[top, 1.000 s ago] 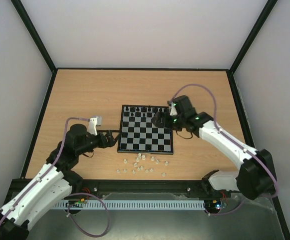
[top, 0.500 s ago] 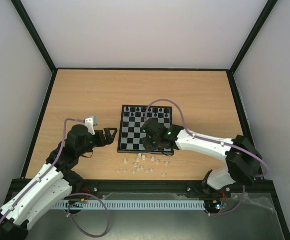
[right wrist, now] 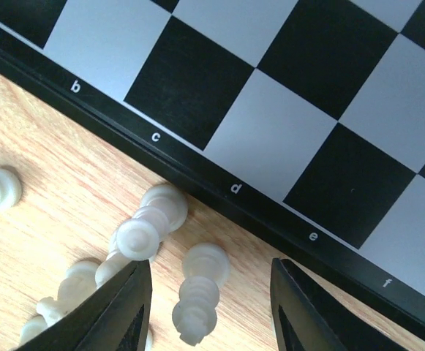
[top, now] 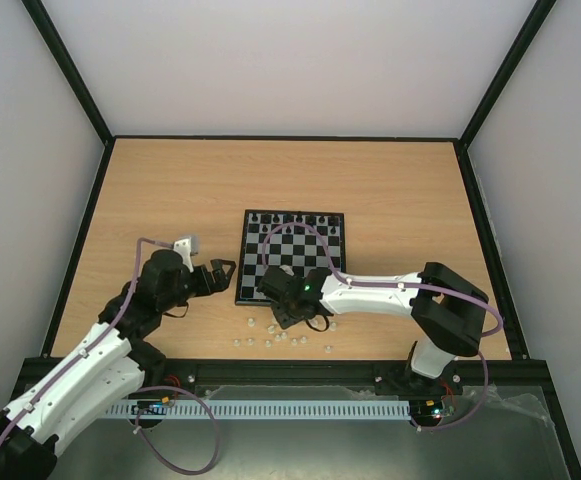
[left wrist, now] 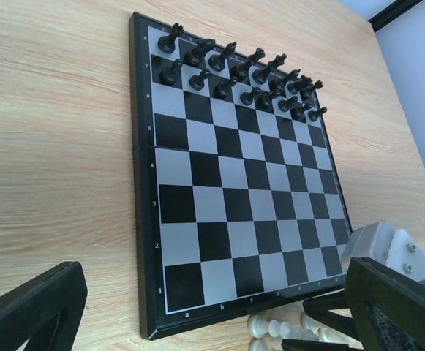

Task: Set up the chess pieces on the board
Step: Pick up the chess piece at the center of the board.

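"Where was the piece it was after?"

"A white piece (right wrist: 197, 292) stood on the table (right wrist: 44, 234), just beside the near edge of the board (right wrist: 271, 139), below the letter d (right wrist: 235, 189). It sat between the fingers of the right gripper (right wrist: 211, 274), which gaped wide and held nothing."

"How did it stand?"

"Upright, on its base. The fingers would close across it."

"And the left gripper (top: 222, 270)?"

"Also wide and empty, off the board's left side. It was farther from the loose white pieces (top: 282, 337) than the right one."

"What had changed?"

"A second earlier the right gripper hung at the far right corner, by the black pieces (left wrist: 223, 57). It had swept back across the board. The left arm had barely shifted."
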Action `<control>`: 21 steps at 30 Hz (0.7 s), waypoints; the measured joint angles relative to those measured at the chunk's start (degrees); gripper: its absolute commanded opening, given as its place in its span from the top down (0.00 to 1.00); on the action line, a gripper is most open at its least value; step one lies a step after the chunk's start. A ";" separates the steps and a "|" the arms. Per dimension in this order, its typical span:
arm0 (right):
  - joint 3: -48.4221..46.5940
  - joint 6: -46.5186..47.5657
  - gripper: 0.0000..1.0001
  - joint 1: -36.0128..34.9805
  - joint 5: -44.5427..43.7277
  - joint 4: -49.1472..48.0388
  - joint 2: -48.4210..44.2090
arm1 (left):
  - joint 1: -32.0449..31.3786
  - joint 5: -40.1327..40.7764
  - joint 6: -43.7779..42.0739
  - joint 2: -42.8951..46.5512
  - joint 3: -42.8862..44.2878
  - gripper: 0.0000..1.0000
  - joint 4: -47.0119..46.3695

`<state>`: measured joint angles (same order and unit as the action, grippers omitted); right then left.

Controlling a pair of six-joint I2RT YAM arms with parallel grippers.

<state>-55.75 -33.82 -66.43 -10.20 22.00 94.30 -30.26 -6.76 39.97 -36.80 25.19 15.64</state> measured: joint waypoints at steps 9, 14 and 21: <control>-0.09 -1.44 0.73 -0.02 -1.11 0.07 0.00 | 0.00 -0.02 0.35 0.81 -1.53 0.01 0.00; -0.07 -1.97 0.82 -0.04 -1.46 0.35 -0.48 | 0.00 -0.02 0.44 1.03 -1.55 0.00 -0.04; 0.37 -3.06 0.89 -0.04 -1.64 0.96 -2.47 | 0.00 -0.04 1.09 1.29 -1.88 0.01 -0.15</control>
<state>-55.37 -36.88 -66.48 -11.84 22.96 91.83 -30.26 -6.81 41.06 -35.51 23.31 15.49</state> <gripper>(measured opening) 0.133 0.994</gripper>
